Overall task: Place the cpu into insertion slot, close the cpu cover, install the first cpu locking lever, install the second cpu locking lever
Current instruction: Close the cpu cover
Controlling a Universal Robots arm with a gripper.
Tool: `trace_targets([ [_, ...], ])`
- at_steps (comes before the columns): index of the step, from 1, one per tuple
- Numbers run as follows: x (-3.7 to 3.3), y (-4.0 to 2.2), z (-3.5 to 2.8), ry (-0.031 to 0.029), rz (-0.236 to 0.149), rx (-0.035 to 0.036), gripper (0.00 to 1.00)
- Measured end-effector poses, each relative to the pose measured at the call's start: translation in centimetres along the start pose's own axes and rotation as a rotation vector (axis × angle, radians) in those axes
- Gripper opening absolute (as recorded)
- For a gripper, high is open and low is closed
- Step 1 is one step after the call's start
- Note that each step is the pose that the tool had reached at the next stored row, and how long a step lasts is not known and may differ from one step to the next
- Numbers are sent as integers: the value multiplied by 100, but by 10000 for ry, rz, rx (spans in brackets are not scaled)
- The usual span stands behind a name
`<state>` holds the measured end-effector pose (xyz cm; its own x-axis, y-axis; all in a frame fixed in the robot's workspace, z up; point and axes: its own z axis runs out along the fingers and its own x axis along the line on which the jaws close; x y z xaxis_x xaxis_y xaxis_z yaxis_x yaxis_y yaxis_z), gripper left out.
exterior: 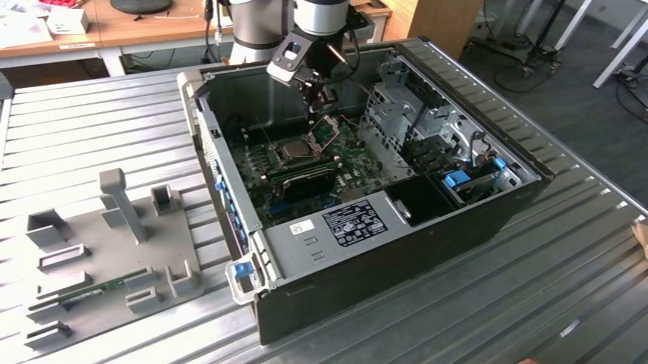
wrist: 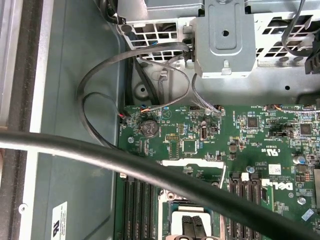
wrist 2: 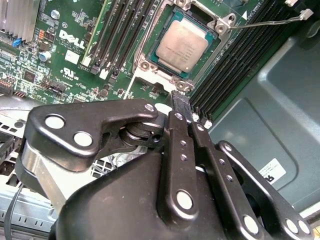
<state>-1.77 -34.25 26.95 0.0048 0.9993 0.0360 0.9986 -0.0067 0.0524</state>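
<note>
The cpu (wrist 2: 182,42) lies flat in the slot (wrist 2: 146,65), pale top up and its edges square to the silver rim, so the placing step looks done. The cover (exterior: 326,130) is not down over it. In the exterior view it stands raised on edge at the far side of the slot, toward that view's right, with its open face turned to the cpu. The gripper (wrist 2: 178,100) hangs just above the cover's upper edge, tips pointing down into the case (exterior: 303,250). The slot therefore lies from the jaws toward the exterior view's left and nearer, and the cover is between the two. In the second wrist view the two fingers (wrist 2: 181,142) run side by side with no gap I can make out. I judge the jaws closed and see nothing held between them. Whether the tips touch the cover I cannot tell; they are at least just beside it. The step in hand appears to be the cover. One lever (wrist 2: 265,21), a thin wire rod, angles up and away from a corner of the slot over the black memory slots (wrist 2: 235,60), so it looks unlatched and clear of the cpu.
</note>
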Motion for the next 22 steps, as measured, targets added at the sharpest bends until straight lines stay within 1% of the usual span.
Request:
trace_targets([
  [15,0,31,2,1,-2,0,10],
  [22,0,64,4,1,-1,0,10],
])
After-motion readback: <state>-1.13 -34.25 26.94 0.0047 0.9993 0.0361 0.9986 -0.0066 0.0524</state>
